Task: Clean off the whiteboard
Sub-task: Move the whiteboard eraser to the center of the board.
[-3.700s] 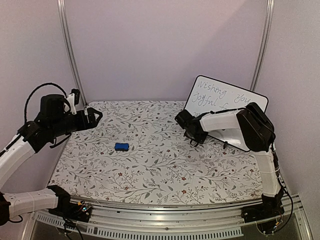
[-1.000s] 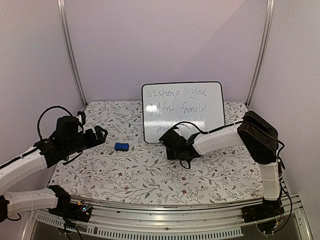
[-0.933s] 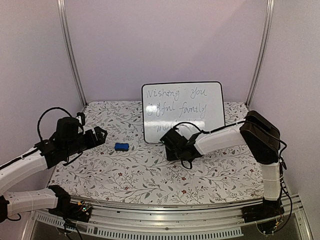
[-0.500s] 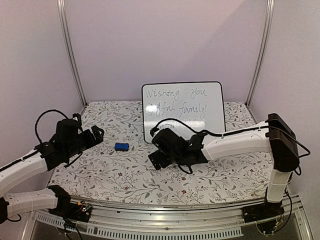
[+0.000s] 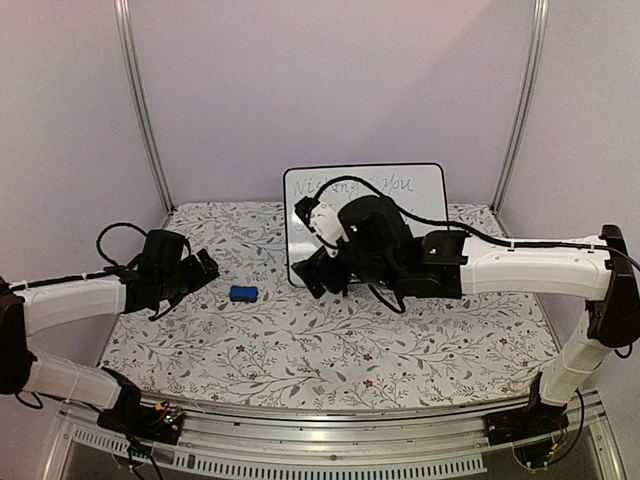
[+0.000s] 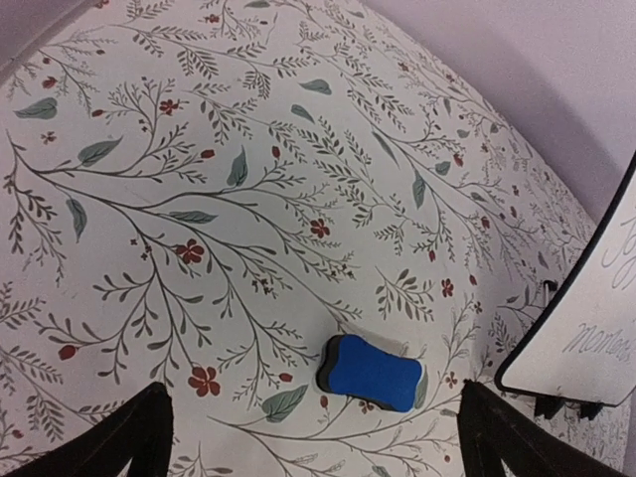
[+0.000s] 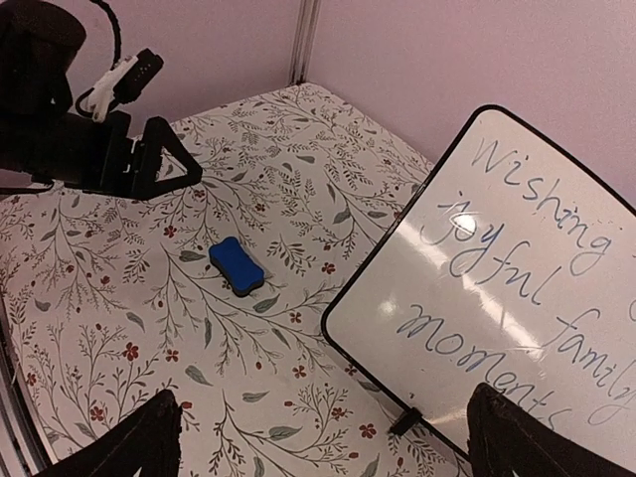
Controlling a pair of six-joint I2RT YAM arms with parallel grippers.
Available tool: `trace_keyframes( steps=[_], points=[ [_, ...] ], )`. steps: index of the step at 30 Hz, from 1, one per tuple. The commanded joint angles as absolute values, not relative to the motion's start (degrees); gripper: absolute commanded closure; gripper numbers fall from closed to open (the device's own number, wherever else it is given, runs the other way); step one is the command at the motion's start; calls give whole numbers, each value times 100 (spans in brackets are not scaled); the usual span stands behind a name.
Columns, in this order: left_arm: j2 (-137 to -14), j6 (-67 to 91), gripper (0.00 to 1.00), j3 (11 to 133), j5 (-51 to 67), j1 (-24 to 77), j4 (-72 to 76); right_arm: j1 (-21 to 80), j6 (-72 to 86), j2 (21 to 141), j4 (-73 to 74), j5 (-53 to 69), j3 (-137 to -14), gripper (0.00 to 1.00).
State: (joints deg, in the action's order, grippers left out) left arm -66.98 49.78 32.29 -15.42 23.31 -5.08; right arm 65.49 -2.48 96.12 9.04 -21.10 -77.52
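The left gripper (image 6: 318,435) and right gripper (image 7: 328,432) were held wide open, empty; bare tablecloth (image 7: 119,298) was seen between eraser (image 7: 237,265) and whiteboard (image 7: 517,288) edge.

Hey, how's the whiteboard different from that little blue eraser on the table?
The whiteboard is large and white with a black frame; the eraser is small and blue. The whiteboard stands up on its feet, while the eraser lies flat. The whiteboard carries handwriting; the eraser is plain. Both rest on the floral tablecloth, apart.
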Motion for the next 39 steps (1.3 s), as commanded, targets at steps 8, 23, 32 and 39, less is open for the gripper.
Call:
trace_keyframes(
  steps=[8,23,32,39],
  points=[
    [-8382,5203,4,4207,-1071,2066,-105,6502,-397,9122,676,-2401,-7432,1],
    [-9748,4894,31,4805,-622,2101,368,6487,-367,8798,505,-2667,-6911,1],
    [-10267,4576,36,5141,-650,2463,161,6393,-422,8706,453,-2822,-6830,1],
    [-10273,4616,58,4985,-686,2667,168,6320,-460,8643,413,-2798,-6840,1]
  ],
)
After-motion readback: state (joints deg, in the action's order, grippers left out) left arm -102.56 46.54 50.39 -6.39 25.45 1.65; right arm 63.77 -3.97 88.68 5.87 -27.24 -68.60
